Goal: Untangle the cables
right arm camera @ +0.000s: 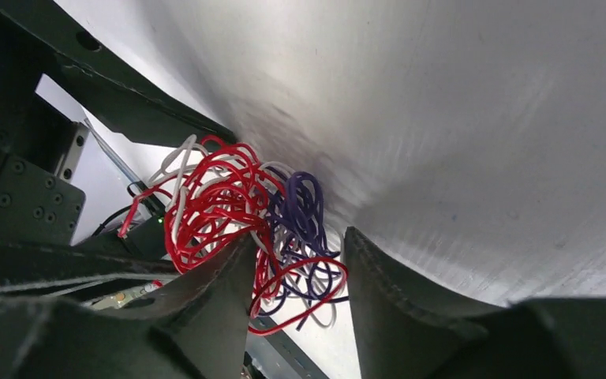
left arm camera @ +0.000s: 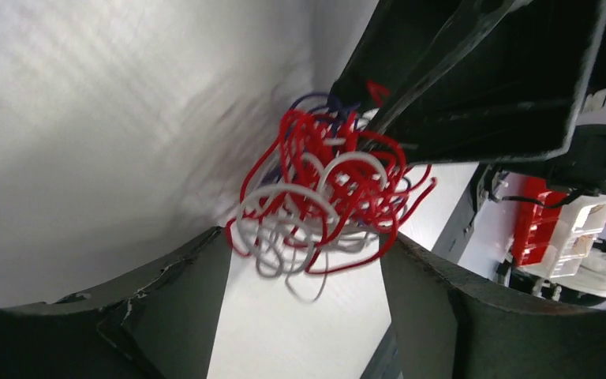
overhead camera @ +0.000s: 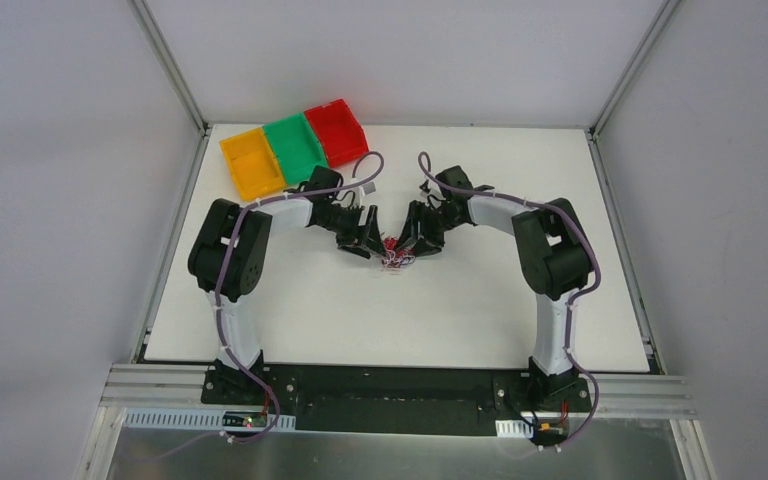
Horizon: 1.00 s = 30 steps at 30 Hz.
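Note:
The cables [overhead camera: 394, 257] are one tight tangle of red, whitish and purple-blue wires on the white table [overhead camera: 290, 310], between my two grippers. My left gripper [overhead camera: 370, 248] is open. In the left wrist view [left arm camera: 304, 245] the tangle [left arm camera: 319, 197] sits at its fingertips, with loops reaching down between them. My right gripper [overhead camera: 412, 245] reaches in from the other side and shows as black fingers [left arm camera: 450, 87] over the tangle. In the right wrist view [right arm camera: 298, 241] its jaws stand apart, with red and purple loops [right arm camera: 300, 237] lying between them.
Yellow [overhead camera: 252, 163], green [overhead camera: 295, 146] and red [overhead camera: 337, 131] bins stand in a row at the table's back left. The two arms nearly meet at mid-table. Grey walls enclose the table on three sides.

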### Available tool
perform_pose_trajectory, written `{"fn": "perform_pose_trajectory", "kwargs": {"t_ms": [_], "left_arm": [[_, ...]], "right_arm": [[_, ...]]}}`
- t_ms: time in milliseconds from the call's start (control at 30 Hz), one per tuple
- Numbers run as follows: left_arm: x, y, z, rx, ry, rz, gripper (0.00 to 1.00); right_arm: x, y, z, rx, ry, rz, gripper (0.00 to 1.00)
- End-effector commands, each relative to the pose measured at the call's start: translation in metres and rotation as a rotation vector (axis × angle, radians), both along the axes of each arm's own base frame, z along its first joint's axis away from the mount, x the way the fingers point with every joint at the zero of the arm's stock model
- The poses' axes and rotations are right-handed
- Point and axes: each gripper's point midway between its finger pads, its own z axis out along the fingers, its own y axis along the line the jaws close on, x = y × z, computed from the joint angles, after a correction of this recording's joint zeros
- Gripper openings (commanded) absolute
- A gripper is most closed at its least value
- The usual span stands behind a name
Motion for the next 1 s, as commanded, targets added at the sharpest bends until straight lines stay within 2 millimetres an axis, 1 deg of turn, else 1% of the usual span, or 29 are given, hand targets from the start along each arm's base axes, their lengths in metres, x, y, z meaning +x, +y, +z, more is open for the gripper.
{"fn": "perform_pose_trajectory", "kwargs": {"t_ms": [0, 33, 67, 100, 133, 167, 233, 267, 333, 500, 600, 633, 667, 733, 800, 867, 967], "left_arm": [[0.024, -0.026, 0.012, -0.048, -0.073, 0.018, 0.65], [0.026, -0.027, 0.013, -0.054, -0.079, 0.025, 0.55], [0.026, -0.027, 0.016, -0.064, -0.083, 0.022, 0.39], [0.023, -0.026, 0.022, -0.077, -0.088, 0.013, 0.16], [0.021, -0.023, 0.029, -0.083, -0.097, 0.013, 0.00], [0.015, -0.019, 0.037, -0.081, -0.107, 0.007, 0.00], [0.003, -0.002, 0.050, -0.042, -0.153, -0.016, 0.00], [-0.004, 0.009, 0.058, -0.016, -0.176, -0.029, 0.00], [-0.016, 0.034, 0.069, 0.033, -0.214, -0.025, 0.00], [-0.023, 0.108, 0.090, 0.113, -0.229, 0.110, 0.00], [-0.028, 0.145, 0.103, 0.154, -0.232, 0.164, 0.00], [-0.027, 0.159, 0.109, 0.174, -0.251, 0.193, 0.00], [-0.026, 0.174, 0.112, 0.199, -0.262, 0.221, 0.00], [-0.026, 0.195, 0.119, 0.243, -0.284, 0.247, 0.00], [-0.029, 0.212, 0.125, 0.278, -0.302, 0.255, 0.00], [-0.031, 0.227, 0.131, 0.302, -0.313, 0.269, 0.00], [-0.032, 0.252, 0.134, 0.350, -0.315, 0.308, 0.00]], "right_arm": [[0.004, 0.010, 0.016, 0.056, -0.046, 0.010, 0.40], [0.003, 0.008, 0.020, 0.058, -0.059, 0.016, 0.31], [0.002, 0.006, 0.024, 0.056, -0.069, 0.017, 0.24], [0.000, 0.002, 0.029, 0.049, -0.075, 0.020, 0.15], [-0.002, -0.003, 0.033, 0.037, -0.084, 0.021, 0.08], [-0.004, -0.011, 0.036, 0.016, -0.083, 0.020, 0.00], [-0.005, -0.033, 0.040, -0.042, -0.099, 0.010, 0.00], [-0.008, -0.048, 0.045, -0.074, -0.106, -0.007, 0.00], [-0.005, -0.080, 0.048, -0.140, -0.131, -0.051, 0.00], [0.002, -0.162, 0.068, -0.276, -0.200, -0.175, 0.00], [0.005, -0.202, 0.085, -0.340, -0.246, -0.227, 0.00], [0.007, -0.217, 0.091, -0.360, -0.259, -0.253, 0.00], [0.008, -0.226, 0.097, -0.376, -0.278, -0.260, 0.00], [0.014, -0.251, 0.109, -0.409, -0.307, -0.299, 0.00], [0.018, -0.271, 0.122, -0.429, -0.329, -0.329, 0.00], [0.020, -0.287, 0.130, -0.440, -0.339, -0.355, 0.00], [0.022, -0.309, 0.137, -0.470, -0.351, -0.378, 0.00]]}}
